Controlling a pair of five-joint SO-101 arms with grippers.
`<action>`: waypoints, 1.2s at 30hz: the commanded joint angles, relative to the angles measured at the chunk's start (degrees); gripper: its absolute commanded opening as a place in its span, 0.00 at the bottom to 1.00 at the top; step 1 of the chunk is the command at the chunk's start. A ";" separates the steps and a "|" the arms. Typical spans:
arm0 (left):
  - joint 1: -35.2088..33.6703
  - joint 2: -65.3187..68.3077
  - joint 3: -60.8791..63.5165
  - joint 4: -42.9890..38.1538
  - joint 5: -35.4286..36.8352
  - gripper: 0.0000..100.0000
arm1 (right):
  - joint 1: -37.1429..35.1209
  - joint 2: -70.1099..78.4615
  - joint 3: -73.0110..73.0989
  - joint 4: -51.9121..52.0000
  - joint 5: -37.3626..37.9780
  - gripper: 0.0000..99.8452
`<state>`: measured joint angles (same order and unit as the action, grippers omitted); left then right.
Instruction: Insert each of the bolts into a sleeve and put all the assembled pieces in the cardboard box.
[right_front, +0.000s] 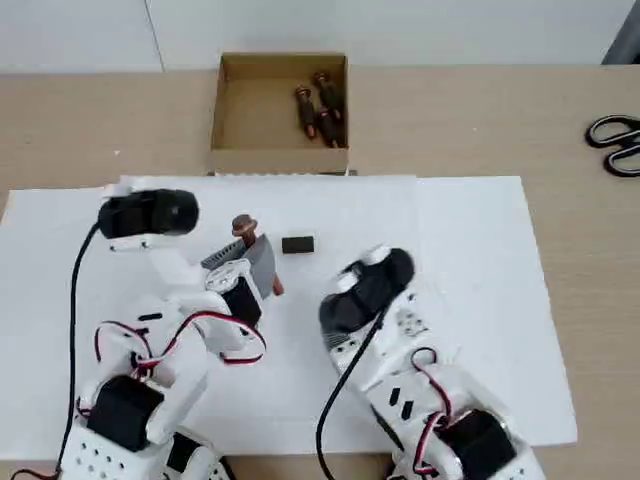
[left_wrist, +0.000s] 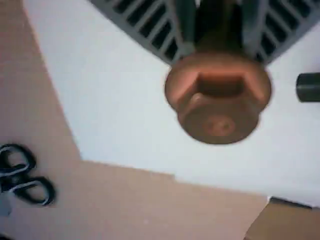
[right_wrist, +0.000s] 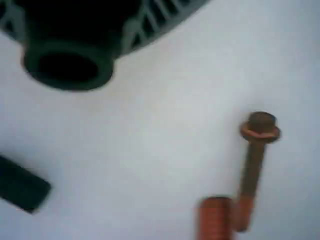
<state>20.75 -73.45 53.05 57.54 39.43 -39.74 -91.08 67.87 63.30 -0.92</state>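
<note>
Pinching a copper bolt (left_wrist: 218, 97) by its shank, my left gripper (right_front: 252, 260) hangs over the white paper (right_front: 480, 300), with the bolt's head toward the cardboard box (right_front: 232, 110), where assembled pieces (right_front: 320, 105) lie. A loose sleeve (right_front: 298, 244) rests on the paper just beside that bolt. My right gripper (right_wrist: 75, 35) is clamped round a second sleeve (right_wrist: 67, 67), its open end showing. Scissors (right_front: 615, 145) lie on the bare table, far right.
</note>
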 joint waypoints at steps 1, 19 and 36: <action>-0.09 -3.78 1.27 -2.99 1.67 0.00 | -4.88 -0.40 0.70 -4.97 -0.79 0.00; 2.81 -21.36 13.76 -3.08 1.41 0.00 | -8.04 0.04 5.98 -11.56 -0.53 0.00; 6.68 -23.56 14.46 -3.16 -0.35 0.01 | -8.04 -0.31 5.80 -11.65 -0.35 0.00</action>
<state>27.43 -96.40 67.56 56.13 39.52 -47.38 -91.08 74.46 53.10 -1.01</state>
